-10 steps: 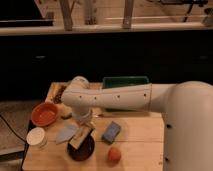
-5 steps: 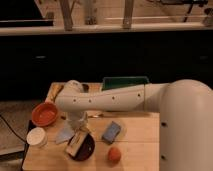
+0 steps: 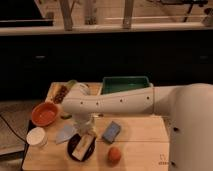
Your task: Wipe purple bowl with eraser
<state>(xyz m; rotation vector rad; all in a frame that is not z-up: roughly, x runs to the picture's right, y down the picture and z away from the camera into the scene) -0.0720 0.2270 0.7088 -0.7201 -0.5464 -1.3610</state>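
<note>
Pressing the eraser [image 3: 82, 145] flat, sweep round the purple bowl [image 3: 73, 153]; your gripper [image 3: 86, 131] sits just above it, whether clamped or not I cannot tell.

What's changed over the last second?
The tool stayed level, moving the eraser in the purple bowl, sweeping left, then back right. The purple bowl, orange bowl and blue block stayed put.

White rounded arm [image 3: 115, 102], small dark holes, pale gripper [image 3: 85, 131] above purple bowl [image 3: 72, 154].
</note>
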